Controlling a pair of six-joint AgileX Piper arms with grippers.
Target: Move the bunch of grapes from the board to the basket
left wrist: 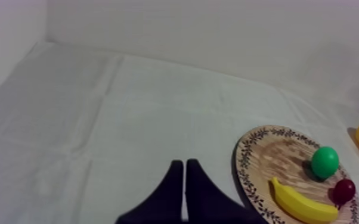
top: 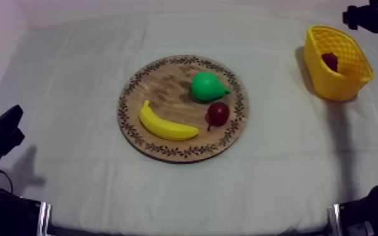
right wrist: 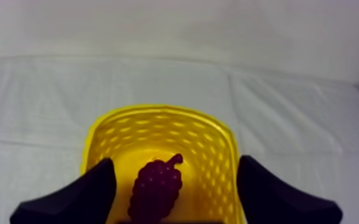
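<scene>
The left gripper [left wrist: 185,164] sits low at the lower left of the top view, its fingers pressed together in a narrow wedge over the cloth [top: 72,75]; mid-frame beyond it, the board [top: 166,78] carries the banana [top: 165,124] nearest, then the small red fruit [top: 218,113] and the pear [top: 207,86]. Farthest, at the upper right, the grapes [right wrist: 155,187] lie inside the basket [top: 336,85], well apart from the board; the right gripper [right wrist: 176,170] hangs above the basket, fingers spread wide and gripping nothing.
</scene>
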